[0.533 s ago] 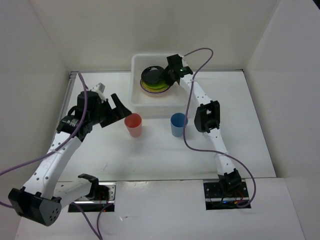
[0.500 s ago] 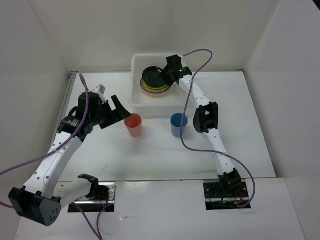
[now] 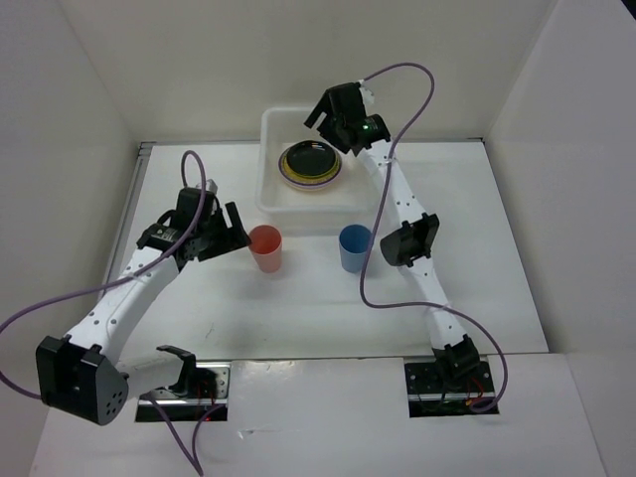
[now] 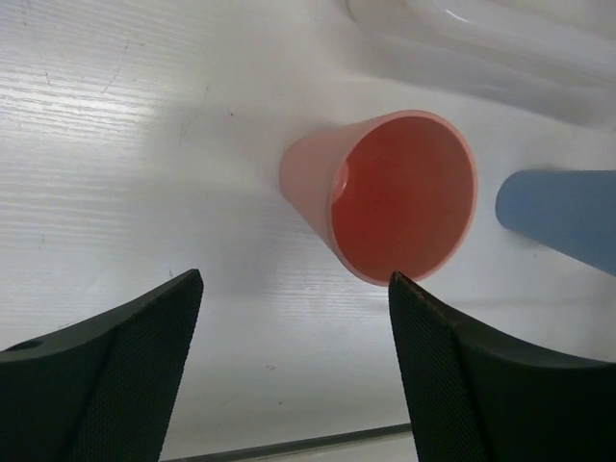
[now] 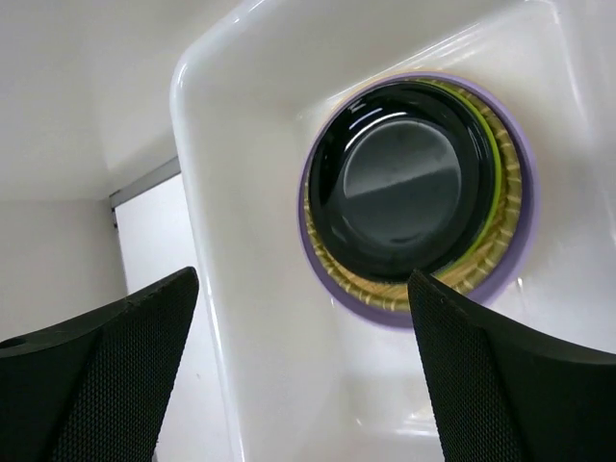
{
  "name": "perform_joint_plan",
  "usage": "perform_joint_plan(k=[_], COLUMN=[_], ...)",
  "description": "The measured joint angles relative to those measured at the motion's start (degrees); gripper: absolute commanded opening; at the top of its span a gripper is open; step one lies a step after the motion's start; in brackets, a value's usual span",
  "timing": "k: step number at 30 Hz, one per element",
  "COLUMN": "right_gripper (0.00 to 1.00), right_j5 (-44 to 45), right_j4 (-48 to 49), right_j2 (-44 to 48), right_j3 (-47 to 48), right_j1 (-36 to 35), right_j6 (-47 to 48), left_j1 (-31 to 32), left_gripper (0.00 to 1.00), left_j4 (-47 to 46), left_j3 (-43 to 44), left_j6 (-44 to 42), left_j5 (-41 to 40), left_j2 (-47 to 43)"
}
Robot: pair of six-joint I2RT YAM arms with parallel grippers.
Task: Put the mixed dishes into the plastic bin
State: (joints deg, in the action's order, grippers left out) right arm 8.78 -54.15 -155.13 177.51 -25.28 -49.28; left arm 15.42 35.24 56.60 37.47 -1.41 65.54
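Observation:
The plastic bin stands at the back of the table. In it lies a stack of plates: a black plate on top, lime green and woven tan rims below, and lilac at the bottom. My right gripper hovers open and empty above the bin's far side. A red cup and a blue cup stand upright in front of the bin. My left gripper is open just left of the red cup. The cup is ahead of the fingertips, not between them.
The blue cup is about one cup's width right of the red one. The bin's front wall runs close behind both cups. White enclosure walls close in the table at the back and sides.

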Motion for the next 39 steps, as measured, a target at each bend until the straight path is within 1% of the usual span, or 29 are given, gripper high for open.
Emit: perform_joint_plan(k=[5, 9, 11, 13, 15, 16, 18, 19, 22, 23, 27, 30, 32, 34, 36, 39], right_gripper=[0.95, 0.96, 0.96, 0.96, 0.96, 0.96, 0.96, 0.96, 0.96, 0.96, 0.96, 0.96, 0.96, 0.96, 0.95, 0.94], right_j5=[3.2, 5.7, 6.3, 7.0, 7.7, 8.2, 9.0, 9.6, 10.7, 11.0, 11.6, 12.5, 12.5, 9.6, 6.1, 1.9], right_j4=[-5.8, -10.3, -12.8, -14.4, -15.4, -15.9, -16.7, -17.1, -18.2, -18.3, -18.9, -18.0, -15.6, -13.6, -10.5, -6.4], right_j2=[5.5, 14.2, 19.5, 25.2, 32.4, 35.5, 40.8, 43.4, 49.9, 52.4, 62.8, 71.0, 76.3, 80.2, 82.7, 83.4], right_j3=[0.0, 0.0, 0.0, -1.3, -7.1, -9.5, -13.7, -16.0, -22.8, -25.8, -38.6, -52.9, -64.9, -77.2, -88.3, -99.5], right_j1=[-0.5, -0.5, -0.5, -0.5, -0.5, -0.6, -0.8, -0.9, -1.0, -1.0, -1.0, -0.9, -0.2, 2.3, 6.1, 8.8], right_j6=[2.8, 6.6, 8.5, 10.8, 12.2, 12.8, 13.8, 14.3, 15.1, 15.5, 16.5, 16.8, 16.7, 17.2, 17.5, 17.8], left_j1=[0.7, 1.6, 2.4, 3.4, 4.2, 4.7, 5.6, 6.1, 7.0, 7.3, 7.7, 7.8, 8.1, 8.4, 8.5, 8.5], left_gripper=[0.81, 0.81, 0.78, 0.71, 0.65, 0.55, 0.38, 0.22, 0.03, 0.0, 0.0, 0.0, 0.0, 0.0, 0.0, 0.0], left_j4=[-1.1, -2.8, -4.0, -5.0, -5.8, -6.1, -6.5, -6.7, -6.9, -6.8, -5.3, -1.9, 1.4, 5.3, 7.6, 9.0], left_j3=[-0.2, -0.4, -0.4, -0.4, -0.3, -0.3, 0.1, 0.3, 0.5, 0.5, 0.6, 0.8, 1.9, 6.1, 12.5, 22.9], left_j6=[-1.3, -1.4, -1.4, -1.5, -1.5, -1.5, -1.6, -1.7, -1.9, -2.6, -3.1, -3.2, -3.2, -3.3, -4.1, -4.8], left_j5=[-1.7, -2.5, -3.0, -3.6, -4.4, -4.9, -5.7, -6.2, -7.6, -8.1, -9.4, -10.1, -10.4, -10.6, -10.4, -10.3], left_j2=[3.0, 5.7, 7.6, 9.8, 12.3, 13.5, 15.7, 16.6, 17.4, 17.4, 16.1, 11.7, 7.3, 3.5, 1.6, 1.9])
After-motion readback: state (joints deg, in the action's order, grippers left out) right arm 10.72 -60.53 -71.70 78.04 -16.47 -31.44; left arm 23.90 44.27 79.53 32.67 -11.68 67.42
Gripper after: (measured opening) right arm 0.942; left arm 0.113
